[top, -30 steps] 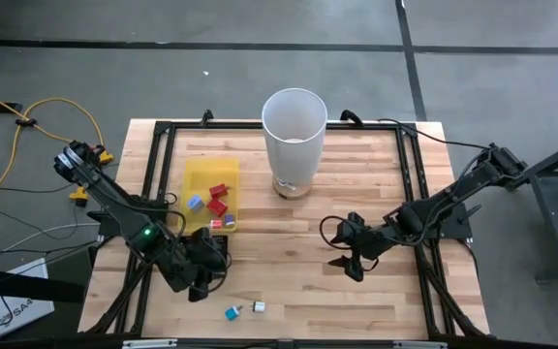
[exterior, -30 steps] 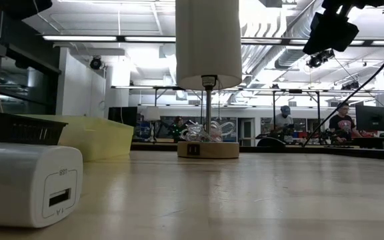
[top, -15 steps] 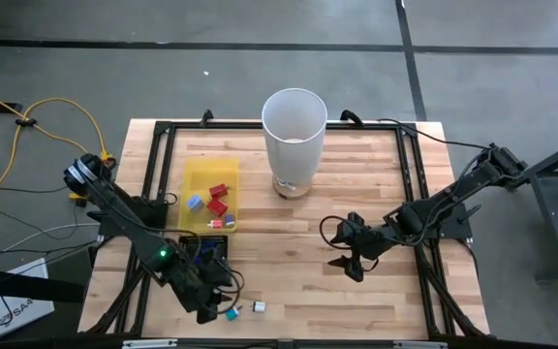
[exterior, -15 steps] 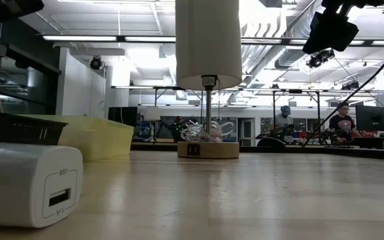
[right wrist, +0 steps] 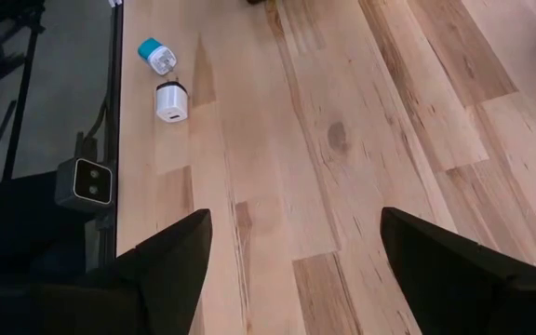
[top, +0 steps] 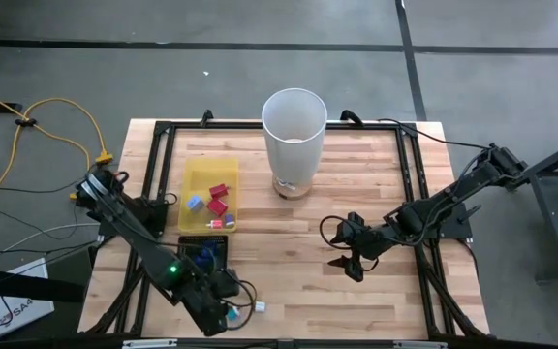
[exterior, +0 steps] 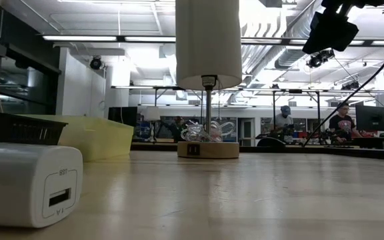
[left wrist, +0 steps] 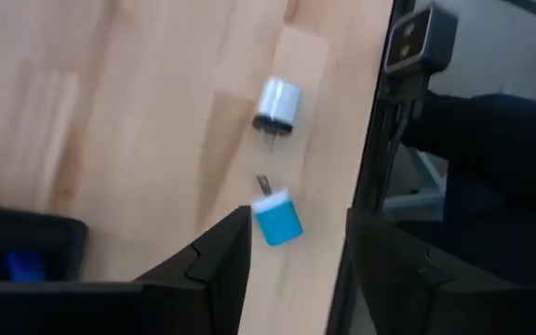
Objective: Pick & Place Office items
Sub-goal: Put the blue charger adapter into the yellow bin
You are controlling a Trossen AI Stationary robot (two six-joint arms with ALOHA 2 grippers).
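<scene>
The left pincer (top: 223,316) is held above the near edge of the tabletop (top: 289,262), its fingers (left wrist: 214,265) part open over a light blue piece (left wrist: 276,220) lying flat on the wood; the fingers do not touch it. A white piece (top: 258,307) lies just beside it, prongs toward the blue one. A black tray (top: 205,249) sits just behind the left pincer, with something blue (left wrist: 24,265) inside. Beyond it, red and blue pieces (top: 211,202) are seen in the yellow tray (top: 197,174). A lamp with a tall white shade (top: 294,136) stands at the far middle. The right pincer (top: 350,262) is held above bare wood right of centre, its fingers (right wrist: 180,258) wide apart and gripping nothing.
</scene>
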